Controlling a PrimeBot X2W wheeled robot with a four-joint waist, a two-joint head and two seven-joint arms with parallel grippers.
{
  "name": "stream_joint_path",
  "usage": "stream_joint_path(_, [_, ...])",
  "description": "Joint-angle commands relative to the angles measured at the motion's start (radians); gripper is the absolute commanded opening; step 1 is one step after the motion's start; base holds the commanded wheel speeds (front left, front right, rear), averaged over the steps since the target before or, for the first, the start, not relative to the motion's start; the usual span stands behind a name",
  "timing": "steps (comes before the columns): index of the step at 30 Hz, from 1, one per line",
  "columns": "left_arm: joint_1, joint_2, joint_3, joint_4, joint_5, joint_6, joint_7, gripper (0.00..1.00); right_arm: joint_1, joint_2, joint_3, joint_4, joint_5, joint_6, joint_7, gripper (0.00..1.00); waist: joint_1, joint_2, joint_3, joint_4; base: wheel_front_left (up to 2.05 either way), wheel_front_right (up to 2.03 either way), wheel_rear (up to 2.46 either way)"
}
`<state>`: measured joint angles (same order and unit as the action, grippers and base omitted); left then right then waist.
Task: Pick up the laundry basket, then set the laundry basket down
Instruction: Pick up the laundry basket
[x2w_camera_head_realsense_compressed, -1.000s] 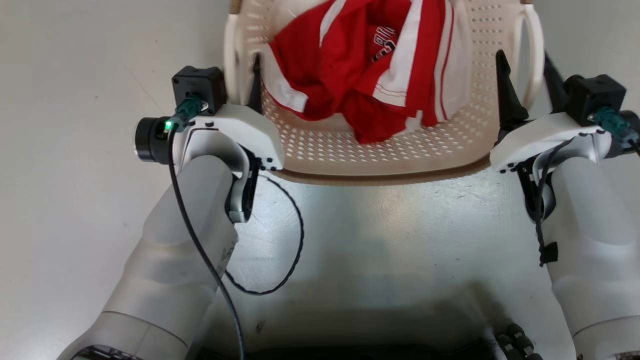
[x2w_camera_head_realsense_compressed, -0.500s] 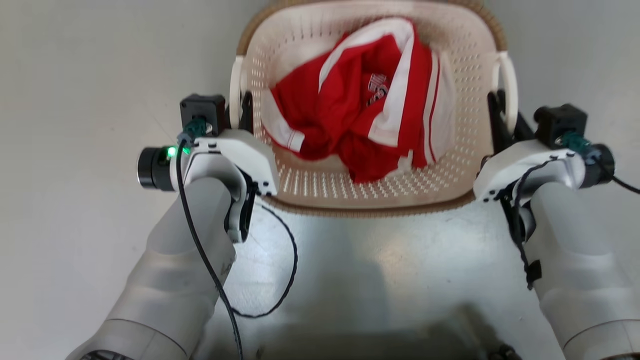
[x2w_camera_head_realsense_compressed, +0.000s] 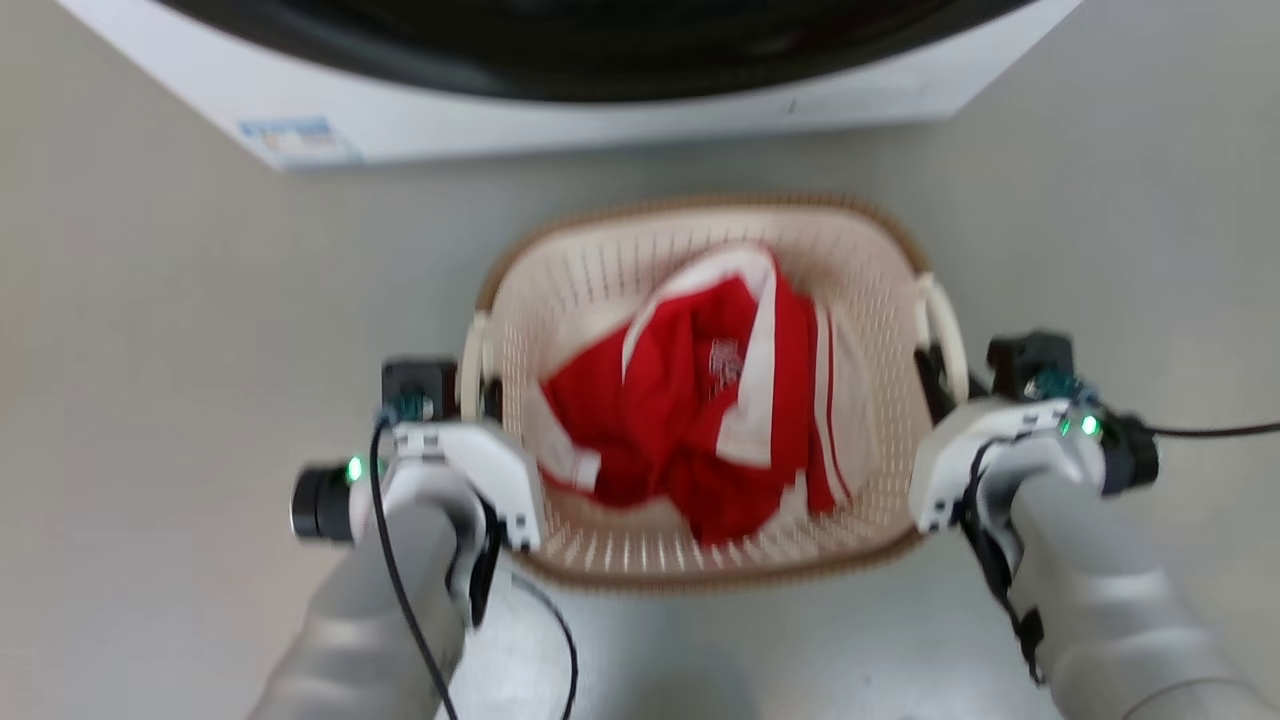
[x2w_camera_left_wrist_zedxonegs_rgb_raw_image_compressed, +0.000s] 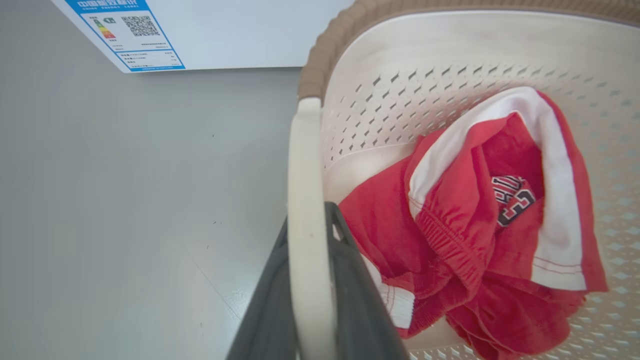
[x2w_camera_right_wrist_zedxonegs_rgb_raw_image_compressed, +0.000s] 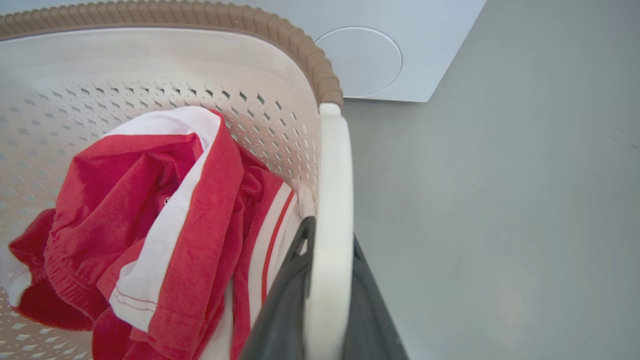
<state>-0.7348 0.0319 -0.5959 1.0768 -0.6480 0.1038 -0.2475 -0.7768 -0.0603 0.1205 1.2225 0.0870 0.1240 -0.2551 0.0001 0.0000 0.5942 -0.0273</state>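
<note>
The laundry basket (x2w_camera_head_realsense_compressed: 600, 270), cream-white and perforated with a brown woven-look rim, sits in the middle of the head view with a red and white garment (x2w_camera_head_realsense_compressed: 700, 420) inside. My left gripper (x2w_camera_head_realsense_compressed: 478, 385) is shut on the basket's left white loop handle (x2w_camera_left_wrist_zedxonegs_rgb_raw_image_compressed: 305, 225), one dark finger on either side of it. At the opposite side my right gripper (x2w_camera_head_realsense_compressed: 935, 365) is shut on the right loop handle (x2w_camera_right_wrist_zedxonegs_rgb_raw_image_compressed: 332, 200) in the same way. I cannot tell whether the basket touches the floor.
A white washing machine (x2w_camera_head_realsense_compressed: 600, 100) with a dark door stands just beyond the basket; its energy label (x2w_camera_left_wrist_zedxonegs_rgb_raw_image_compressed: 125, 30) shows at the left. Bare grey floor (x2w_camera_head_realsense_compressed: 150, 300) lies on both sides of the basket and between it and me.
Both grippers have closed on the basket's side handles. The head view has swung up, so the basket looks smaller and lower and the washing machine has come into the picture.
</note>
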Motion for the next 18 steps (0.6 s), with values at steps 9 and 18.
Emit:
stream_joint_path(9, [0.142, 0.018, -0.024, 0.072, -0.050, -0.043, -0.014, 0.00, 0.143, 0.010, 0.141, 0.046, 0.088, 0.007, 0.062, 0.00, -0.0001, 0.0000, -0.348, -0.064, 0.00, 0.00, 0.00])
stream_joint_path(18, [0.274, 0.018, -0.069, 0.095, -0.115, -0.064, -0.013, 0.00, 0.259, 0.010, 0.310, -0.002, 0.233, 0.007, 0.149, 0.00, -0.0001, 0.0000, -0.539, -0.083, 0.00, 0.00, 0.00])
